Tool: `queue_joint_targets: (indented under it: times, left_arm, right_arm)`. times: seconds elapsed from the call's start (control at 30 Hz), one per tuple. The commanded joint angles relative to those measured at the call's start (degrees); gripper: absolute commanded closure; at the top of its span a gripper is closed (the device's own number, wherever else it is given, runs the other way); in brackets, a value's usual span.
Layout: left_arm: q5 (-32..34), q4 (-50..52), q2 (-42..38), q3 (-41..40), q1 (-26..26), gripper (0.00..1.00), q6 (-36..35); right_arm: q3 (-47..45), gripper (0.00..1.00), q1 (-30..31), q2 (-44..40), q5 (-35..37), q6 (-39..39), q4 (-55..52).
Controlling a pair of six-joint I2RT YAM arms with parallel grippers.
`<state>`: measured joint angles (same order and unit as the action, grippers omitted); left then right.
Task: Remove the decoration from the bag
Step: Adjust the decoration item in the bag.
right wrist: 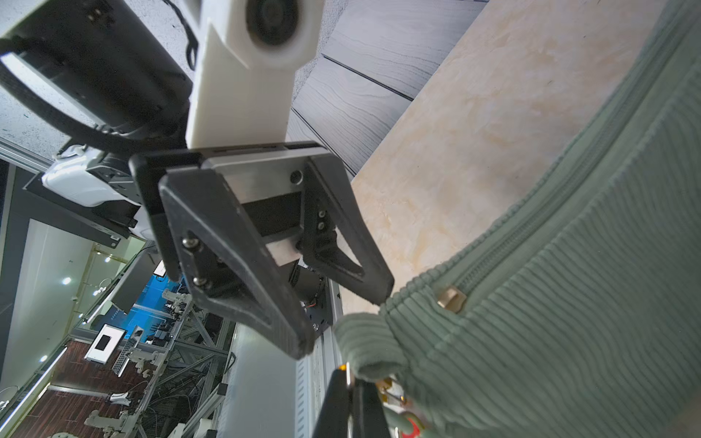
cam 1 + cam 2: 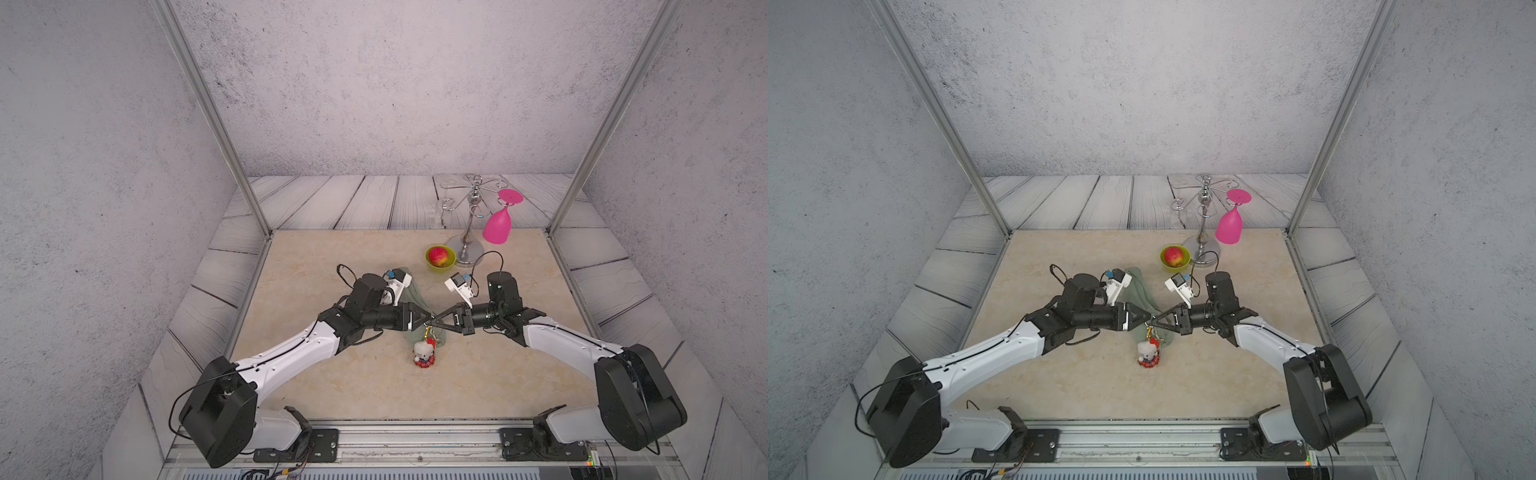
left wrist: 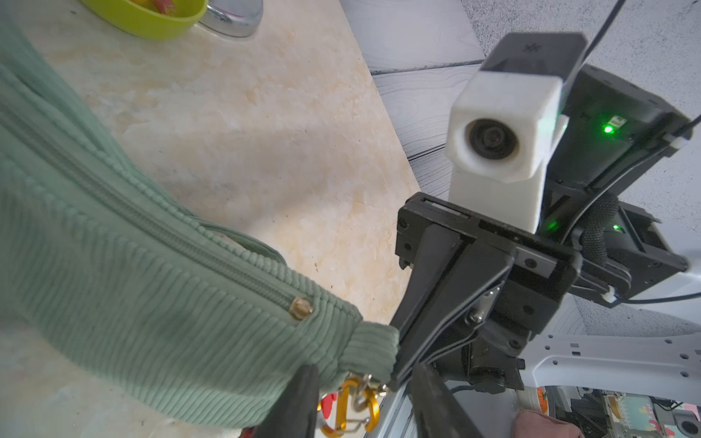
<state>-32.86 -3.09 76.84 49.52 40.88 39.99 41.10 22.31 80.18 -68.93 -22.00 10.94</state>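
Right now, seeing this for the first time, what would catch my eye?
The left gripper and right gripper meet tip to tip in the middle, at one end of the green bag, the plush decoration lying just in front. At the back, a hot-pink glass hangs upside down from a silver stand beside a lime bowl of fruit.

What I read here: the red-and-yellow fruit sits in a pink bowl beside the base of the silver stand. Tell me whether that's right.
Wrong on the colour: the bowl is lime-green, not pink, as both top views show. The rest holds: the red-and-yellow fruit sits in it, beside the base of the silver stand.
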Motion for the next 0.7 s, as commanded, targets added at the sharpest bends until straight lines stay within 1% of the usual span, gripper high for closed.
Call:
queue_joint_targets:
  times: [0.0, 0.1, 0.27, 0.5, 0.67]
  left_arm:
    - [-2.17, -3.00, 1.08, -0.66, -0.54, 0.57, 0.78]
    - [-3.17, -4.07, 1.46, -1.20, -0.54, 0.61, 1.30]
    - [-3.66, -5.32, 1.47, -2.50, -0.54, 0.63, 1.74]
    - [-3.64, -7.43, 1.97, -2.77, -0.54, 0.73, 2.64]
    - [-5.09, -10.78, 2.48, -2.76, -0.54, 0.74, 3.86]
  right_arm:
    - [1.96, 1.00, -0.15, -1.08, -1.63, 0.46, 0.25]
    - [2.13, 1.00, -0.14, -0.95, -1.18, 0.39, 0.41]
    - [2.45, 1.00, -0.12, -0.48, -1.06, -0.07, 1.00]
    - [2.56, 1.00, -0.13, 0.13, -0.83, -0.19, 1.02]
    - [2.43, 1.00, -0.15, 0.97, -0.69, -0.18, 1.01]
